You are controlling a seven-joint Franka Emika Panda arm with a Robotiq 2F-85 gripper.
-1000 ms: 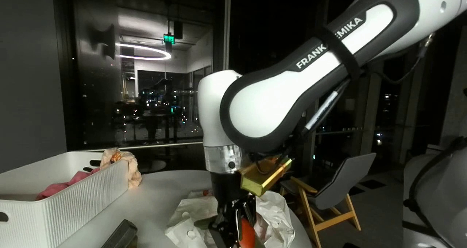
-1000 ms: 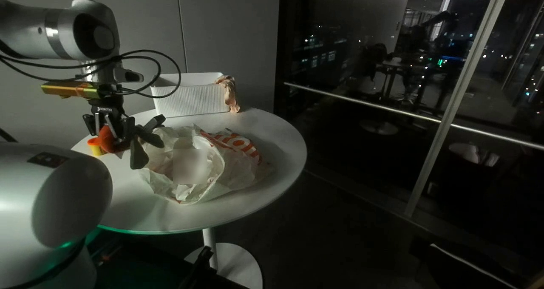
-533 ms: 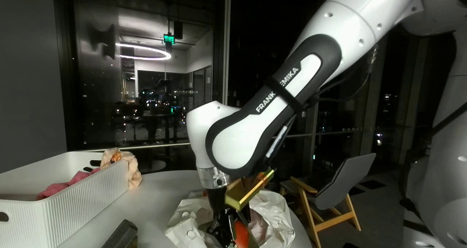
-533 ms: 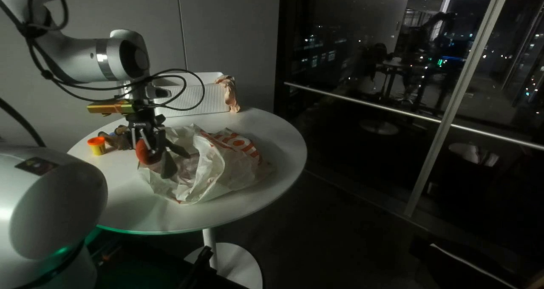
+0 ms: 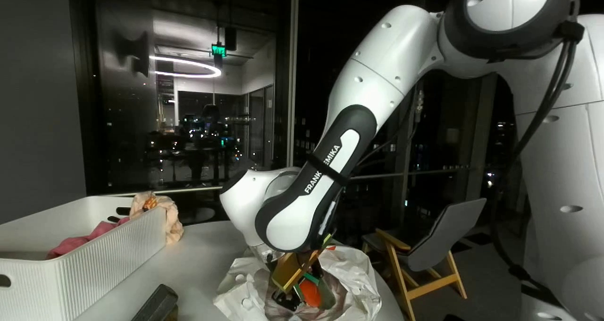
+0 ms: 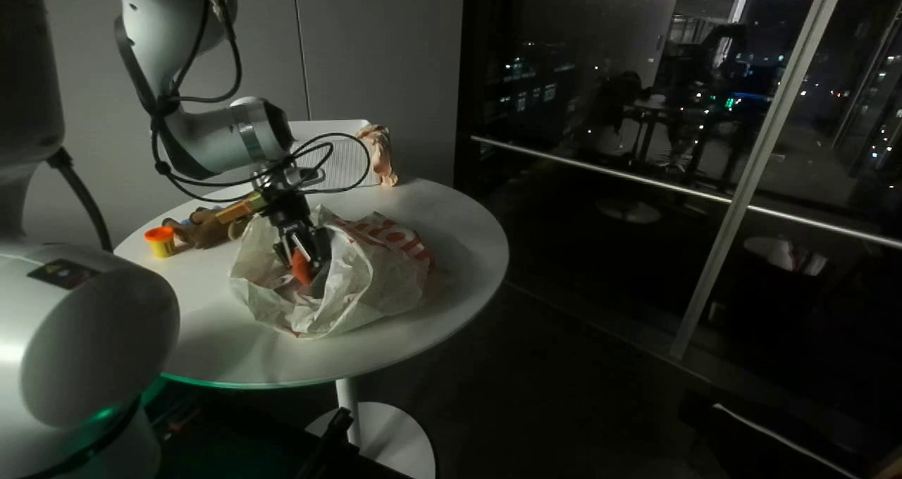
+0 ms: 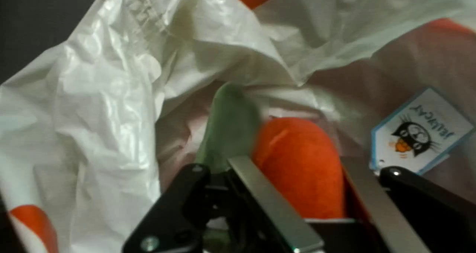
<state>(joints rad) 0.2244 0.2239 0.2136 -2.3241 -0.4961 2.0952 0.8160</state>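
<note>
My gripper (image 7: 292, 167) is shut on a plush toy with an orange body (image 7: 301, 171) and green leaf-like parts (image 7: 230, 130). The body bulges out between the two fingers. A white tag (image 7: 420, 130) with a blue border and a cat drawing hangs beside it. In both exterior views the gripper (image 6: 304, 257) points down at a tilt into the open mouth of a crumpled white plastic bag (image 6: 394, 268) with orange print. The orange toy (image 5: 310, 293) is inside the mouth, within the bag's raised sides (image 5: 351, 269). The fingertips are partly hidden by the bag and toy.
A white ribbed bin (image 5: 108, 250) holds pink cloth (image 5: 89, 236), with peach fabric (image 5: 165, 212) over its rim. On the round table (image 6: 211, 338) stand a yellow tub (image 6: 160, 243) with an orange lid and a brown item (image 6: 208, 229). A dark block (image 5: 158, 304) lies nearer the bin.
The arm has come down and across from beside the bag into its mouth, tilting the gripper and carrying the toy along. The tub and brown item have come into fuller view.
</note>
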